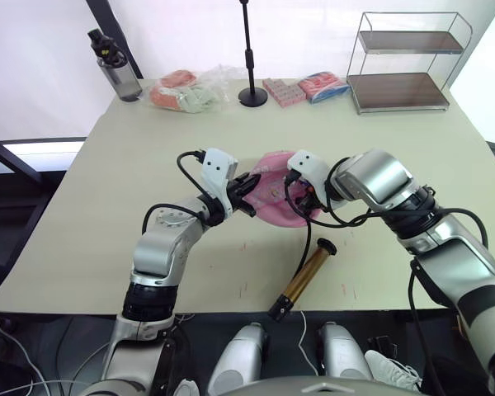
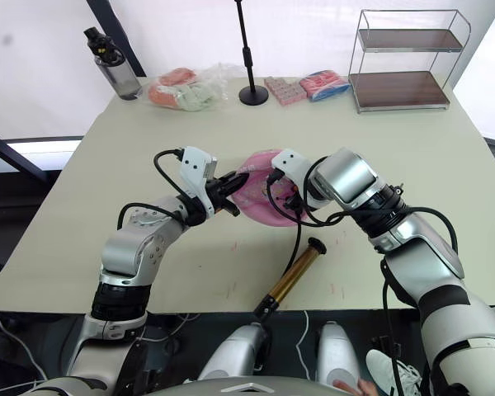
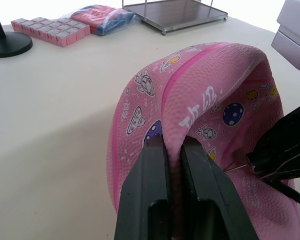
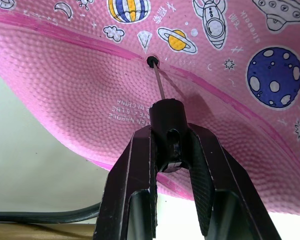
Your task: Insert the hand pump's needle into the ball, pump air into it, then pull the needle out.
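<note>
A pale beige table [image 1: 107, 206] is standing before a white wall, bright light washing in behind. A two-tier wire shelf [image 1: 404, 62] is sitting at its far right corner. Dark floor is showing around the table's edges.

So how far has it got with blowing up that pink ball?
Early on. The left gripper pinches the limp ball by its edge, and the right gripper holds the hose end with the needle reaching the valve hole. Insertion is in hand. The pump lies untouched on the table, so pumping and pulling out remain.
</note>
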`<state>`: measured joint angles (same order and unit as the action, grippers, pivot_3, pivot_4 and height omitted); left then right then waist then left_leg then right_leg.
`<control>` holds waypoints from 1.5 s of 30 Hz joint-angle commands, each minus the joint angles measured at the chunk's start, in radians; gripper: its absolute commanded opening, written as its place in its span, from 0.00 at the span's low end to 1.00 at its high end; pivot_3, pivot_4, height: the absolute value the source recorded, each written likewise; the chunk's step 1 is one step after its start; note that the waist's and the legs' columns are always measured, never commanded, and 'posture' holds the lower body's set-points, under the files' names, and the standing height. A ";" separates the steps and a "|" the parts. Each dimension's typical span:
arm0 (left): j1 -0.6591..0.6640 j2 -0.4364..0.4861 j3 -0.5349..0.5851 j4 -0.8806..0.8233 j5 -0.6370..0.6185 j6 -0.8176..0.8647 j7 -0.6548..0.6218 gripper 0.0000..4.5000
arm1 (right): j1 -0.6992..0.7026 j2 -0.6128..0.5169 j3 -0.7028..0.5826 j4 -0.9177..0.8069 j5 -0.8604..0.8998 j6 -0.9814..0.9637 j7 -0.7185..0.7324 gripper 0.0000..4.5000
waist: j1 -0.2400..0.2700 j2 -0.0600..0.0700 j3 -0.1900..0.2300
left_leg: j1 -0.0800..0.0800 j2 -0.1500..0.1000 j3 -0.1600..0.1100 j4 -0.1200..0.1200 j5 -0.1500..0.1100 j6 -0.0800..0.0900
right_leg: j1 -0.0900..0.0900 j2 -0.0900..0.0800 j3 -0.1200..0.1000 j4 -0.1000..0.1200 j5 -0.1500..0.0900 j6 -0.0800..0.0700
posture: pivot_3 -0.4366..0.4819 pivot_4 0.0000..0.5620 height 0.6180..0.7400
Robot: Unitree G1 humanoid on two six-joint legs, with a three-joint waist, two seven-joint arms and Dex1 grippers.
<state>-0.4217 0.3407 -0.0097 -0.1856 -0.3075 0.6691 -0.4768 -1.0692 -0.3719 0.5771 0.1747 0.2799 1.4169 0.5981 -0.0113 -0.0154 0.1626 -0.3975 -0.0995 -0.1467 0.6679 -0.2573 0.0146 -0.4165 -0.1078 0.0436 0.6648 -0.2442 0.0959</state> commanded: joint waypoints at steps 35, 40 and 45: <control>0.050 -0.153 0.056 -0.065 -0.136 0.198 0.019 0.02 | -0.102 0.256 0.011 0.276 -0.123 -0.074 0.019 0.08 | -0.030 0.002 -0.014 | 0.006 0.000 0.000 -0.002 -0.002 0.004 | 0.003 0.001 0.001 0.000 0.000 0.000 | 0.48 0.27 0.96; 0.053 -0.165 0.062 -0.064 -0.141 0.207 0.023 0.02 | -0.119 0.287 0.019 0.293 -0.138 -0.098 0.040 0.08 | -0.032 0.002 -0.014 | 0.007 0.000 0.000 -0.002 -0.003 0.004 | 0.004 0.001 0.002 0.000 0.000 0.000 | 0.48 0.27 0.96; 0.063 -0.177 0.064 -0.066 -0.153 0.220 0.021 0.02 | -0.132 0.328 0.028 0.321 -0.156 -0.131 0.063 0.08 | -0.035 0.002 -0.014 | 0.010 0.000 0.001 -0.003 -0.003 0.004 | 0.005 0.001 0.003 0.000 0.000 0.000 | 0.48 0.27 0.96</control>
<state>-0.3773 0.2052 0.1452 -0.2279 -0.3945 0.8388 -0.4183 -1.1966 -0.1138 0.5856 0.5063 0.0980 1.3613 0.6420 -0.0467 -0.0136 0.1483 -0.3855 -0.1000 -0.1458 0.6636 -0.2602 0.0186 -0.4097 -0.1067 0.0477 0.6647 -0.2442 0.0960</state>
